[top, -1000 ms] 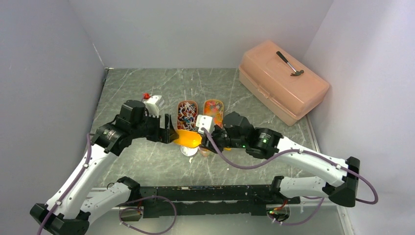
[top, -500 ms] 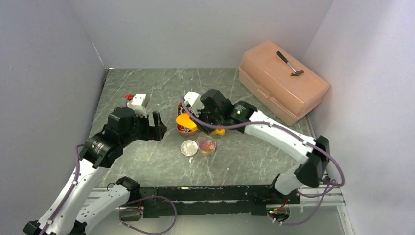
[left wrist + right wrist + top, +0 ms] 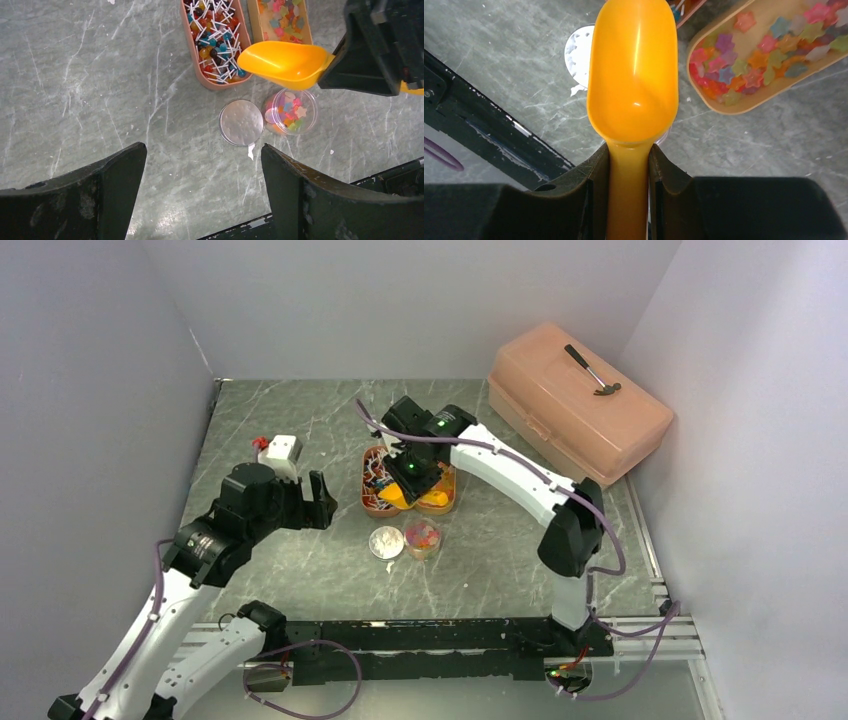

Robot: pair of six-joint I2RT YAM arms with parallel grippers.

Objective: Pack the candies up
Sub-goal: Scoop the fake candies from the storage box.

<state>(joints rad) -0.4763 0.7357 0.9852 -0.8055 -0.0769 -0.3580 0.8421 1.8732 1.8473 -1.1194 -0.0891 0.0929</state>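
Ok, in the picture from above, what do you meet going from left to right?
The open left gripper → the round lid → the little cup of candies → the pink box with a hammer on top.

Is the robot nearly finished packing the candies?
Not yet. Done: some gummies already sit in the little clear cup. In hand: the right jaws grip the orange scoop, which looks empty; the left jaws are open, holding nothing. Left: the gummy tray and the tray of red and blue sweets look quite full, and the round lid lies beside the cup.
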